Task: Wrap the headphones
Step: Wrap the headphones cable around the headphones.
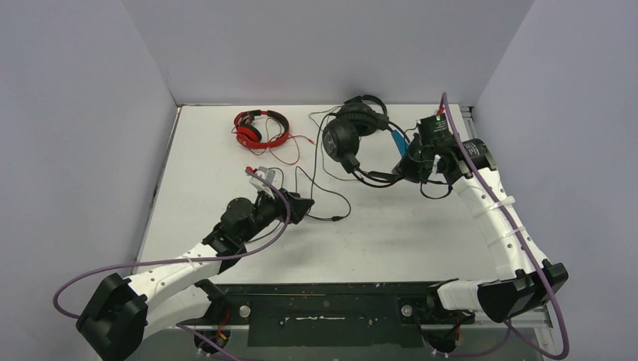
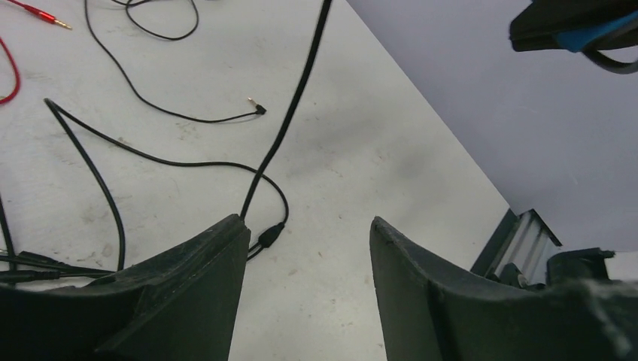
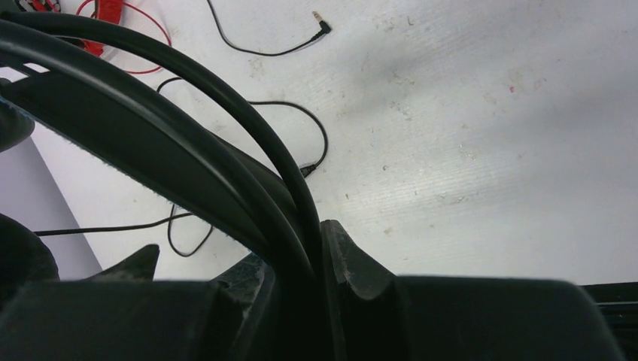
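Observation:
The red headphones (image 1: 259,128) lie at the back of the table, their red cord trailing right. The all-black headphones (image 1: 366,113) lie at the back centre. My right gripper (image 1: 412,162) is shut on the band of the blue-headband headphones (image 1: 396,141), whose earcup (image 1: 341,140) hangs to the left; the wrist view shows the dark band (image 3: 226,173) clamped between the fingers. My left gripper (image 1: 307,206) is open and empty well above the table, with a thin black cable (image 2: 290,113) and its inline connector (image 2: 271,236) beside the left fingertip (image 2: 229,233).
Loose black cables loop across the table's middle (image 1: 331,199). A black jack plug (image 2: 257,108) lies ahead of the left gripper, and a red plug (image 2: 45,15) further left. Grey walls enclose the table on three sides. A black rail (image 1: 323,308) runs along the near edge.

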Controlling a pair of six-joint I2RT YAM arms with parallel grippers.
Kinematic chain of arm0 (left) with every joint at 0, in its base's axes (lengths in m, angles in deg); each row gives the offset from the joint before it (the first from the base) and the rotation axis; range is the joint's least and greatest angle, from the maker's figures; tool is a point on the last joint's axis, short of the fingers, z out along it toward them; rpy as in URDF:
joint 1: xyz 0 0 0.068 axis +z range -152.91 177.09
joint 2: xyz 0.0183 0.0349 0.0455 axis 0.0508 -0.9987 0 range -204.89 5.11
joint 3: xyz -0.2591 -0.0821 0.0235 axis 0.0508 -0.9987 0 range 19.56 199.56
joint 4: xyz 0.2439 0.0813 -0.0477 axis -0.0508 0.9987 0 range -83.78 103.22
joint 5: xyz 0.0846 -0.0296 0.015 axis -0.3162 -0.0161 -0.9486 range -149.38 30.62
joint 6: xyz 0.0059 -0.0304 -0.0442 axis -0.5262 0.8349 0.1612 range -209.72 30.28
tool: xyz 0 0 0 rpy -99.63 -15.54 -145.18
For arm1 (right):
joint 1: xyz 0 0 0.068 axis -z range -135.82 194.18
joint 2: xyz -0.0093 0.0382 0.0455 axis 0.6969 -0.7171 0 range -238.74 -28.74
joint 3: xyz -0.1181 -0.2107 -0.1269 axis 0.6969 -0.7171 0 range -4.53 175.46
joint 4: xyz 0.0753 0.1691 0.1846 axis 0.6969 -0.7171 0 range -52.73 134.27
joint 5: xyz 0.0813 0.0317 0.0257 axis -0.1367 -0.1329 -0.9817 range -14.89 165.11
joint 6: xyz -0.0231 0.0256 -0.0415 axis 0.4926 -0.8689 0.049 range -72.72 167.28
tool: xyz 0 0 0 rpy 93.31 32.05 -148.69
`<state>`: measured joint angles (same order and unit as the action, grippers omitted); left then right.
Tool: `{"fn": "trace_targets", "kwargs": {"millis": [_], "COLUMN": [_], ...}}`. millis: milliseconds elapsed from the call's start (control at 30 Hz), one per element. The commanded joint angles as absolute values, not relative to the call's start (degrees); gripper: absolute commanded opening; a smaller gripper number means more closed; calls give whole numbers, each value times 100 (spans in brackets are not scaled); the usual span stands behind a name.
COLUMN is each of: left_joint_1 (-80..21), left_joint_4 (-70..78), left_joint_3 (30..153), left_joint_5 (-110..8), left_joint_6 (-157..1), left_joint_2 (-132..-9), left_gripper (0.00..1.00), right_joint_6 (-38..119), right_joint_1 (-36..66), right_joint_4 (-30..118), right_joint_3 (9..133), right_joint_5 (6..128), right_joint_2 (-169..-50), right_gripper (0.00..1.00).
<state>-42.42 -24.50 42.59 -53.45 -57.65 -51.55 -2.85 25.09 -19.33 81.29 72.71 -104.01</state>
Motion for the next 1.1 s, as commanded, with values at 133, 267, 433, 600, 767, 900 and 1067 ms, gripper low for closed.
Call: {"fn": "trace_targets", "kwargs": {"millis": [133,267,433,600,767,900,1067], "left_joint_1": [-4273,-4277,-4272,-4279,-4281,-4272,-4273], "left_joint_4": [-3377,-3753,-3959,-4088,-4322,-4611,-4619], "left_joint_3": [4330,4313,4375,4406,4426,4455,4767], "left_joint_5": [-6319,-5951,-5550,-5602,-5649,-5770,-5591], "left_joint_6": [-6025,-6111,-6241,-6266,-6476,-6640,-6788], "left_joint_2": [-5595,-5775,-6061,-6262,-6568,-6837,-7202], "left_gripper": [44,51,43,41,38,38,28], "right_joint_6": [-484,-493,-524,-561,-622,-625,-632], "right_joint_1": [2563,2575,2590,2599,2603,2604,2609], "right_joint_4": [-1541,-1550,-1533,-1557,-1574,-1602,-1639], "right_joint_3": [8459,8476,8485,8498,8477,8491,8520], "right_joint_5": [6724,6678,6563,6420,6308,6283,6247], "right_joint_2": [-10030,-10021,-10026,-10020,-9972,-9950,-9969], "right_gripper": [0,0,0,0,0,0,0]}}
